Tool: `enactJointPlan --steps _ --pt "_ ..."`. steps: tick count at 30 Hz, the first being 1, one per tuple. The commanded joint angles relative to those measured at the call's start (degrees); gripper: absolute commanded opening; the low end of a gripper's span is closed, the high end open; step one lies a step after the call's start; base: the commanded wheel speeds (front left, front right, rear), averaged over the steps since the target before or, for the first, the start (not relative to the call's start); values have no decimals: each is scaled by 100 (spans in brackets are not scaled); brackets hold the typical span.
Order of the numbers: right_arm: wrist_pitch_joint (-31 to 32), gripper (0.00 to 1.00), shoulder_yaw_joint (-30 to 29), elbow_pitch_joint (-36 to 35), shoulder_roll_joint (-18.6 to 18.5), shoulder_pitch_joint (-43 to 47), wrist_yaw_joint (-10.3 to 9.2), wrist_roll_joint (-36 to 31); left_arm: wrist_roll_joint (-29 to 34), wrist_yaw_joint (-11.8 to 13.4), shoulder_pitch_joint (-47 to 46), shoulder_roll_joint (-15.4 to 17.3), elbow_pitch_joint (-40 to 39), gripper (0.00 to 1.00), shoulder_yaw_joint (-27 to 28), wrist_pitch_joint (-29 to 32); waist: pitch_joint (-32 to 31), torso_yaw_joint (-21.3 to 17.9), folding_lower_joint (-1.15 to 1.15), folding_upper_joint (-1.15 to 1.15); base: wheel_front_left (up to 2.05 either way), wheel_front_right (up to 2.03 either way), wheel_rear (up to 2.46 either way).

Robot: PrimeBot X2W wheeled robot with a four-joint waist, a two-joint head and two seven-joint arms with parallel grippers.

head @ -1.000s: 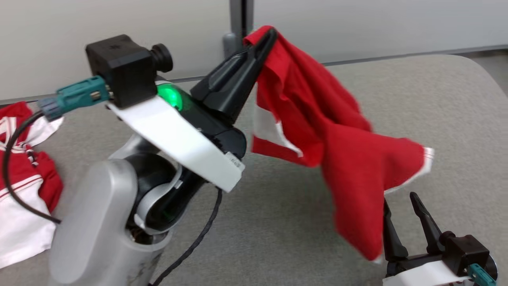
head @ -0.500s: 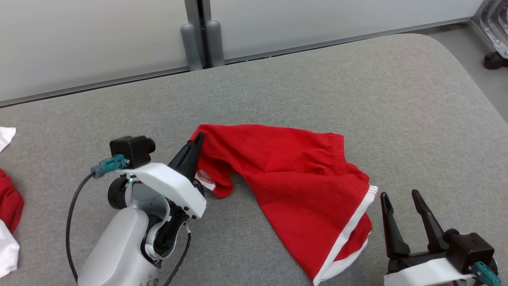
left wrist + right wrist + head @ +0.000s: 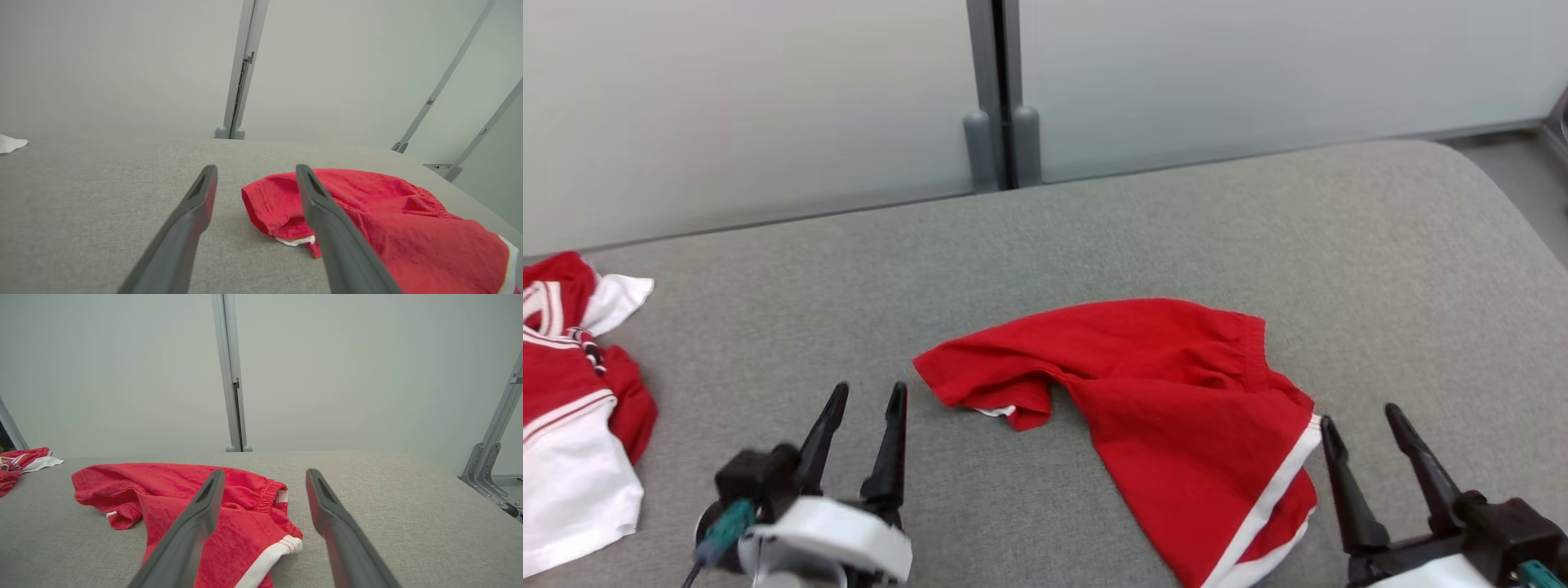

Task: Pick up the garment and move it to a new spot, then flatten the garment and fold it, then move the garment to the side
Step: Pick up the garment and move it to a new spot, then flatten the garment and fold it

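Grey woven fabric covers the broad padded table (image 3: pixel 1143 212), which runs across the head view and rounds off at the far right corner. Behind it stand pale wall panels (image 3: pixel 727 106), joined by a grey upright post (image 3: pixel 1001 90).

Near the table's middle, a little toward the robot's right, lies the red garment (image 3: pixel 1168 392). It looks like a pair of shorts (gathered elastic waistband along its right edge, white trim on the near leg hem). It is spread loosely, not flat: one leg points left and is tucked under itself, with a bit of white showing below the fold, and the other runs toward the near edge.

At the far left edge sits a heap of red-and-white clothes (image 3: pixel 572 408), well apart from the garment.

The left gripper (image 3: pixel 870 390) is at the lower left. Its two dark fingers are spread wide with nothing between them, and the tips are near the garment's left corner but clear of it. The right gripper (image 3: pixel 1360 412) is at the lower right, likewise wide and empty — its inner finger stands just beside the white-trimmed hem, and whether it touches the cloth I cannot tell.
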Motion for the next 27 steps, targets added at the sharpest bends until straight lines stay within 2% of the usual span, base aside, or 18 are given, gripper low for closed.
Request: enactJointPlan --steps 1,3,5,10,18,27 --pt "-29 100 -64 -65 -67 86 1 -31 172 55 172 10 -221 100 122 -34 -215 189 0 0 0 0 0" --pt "-28 100 -175 -135 -124 181 1 -50 463 175 648 -80 -661 100 403 -22 -301 320 0 0 0 0 0" --pt "-28 100 -304 -191 -207 356 1 -76 1083 292 1281 -155 -1102 100 686 -23 -444 517 0 0 0 0 0" --pt "-28 100 -459 -187 -244 590 1 -78 1830 355 1972 -304 -1549 100 1071 -24 -633 767 0 0 0 0 0" --pt "-29 100 -727 -75 -105 895 1 -118 2290 29 2566 -457 -1694 100 1561 -25 -836 943 0 0 0 0 0" --pt "-28 100 -716 19 -11 931 1 -119 2432 -219 2539 -545 -1688 100 1845 -26 -813 917 0 0 0 0 0"
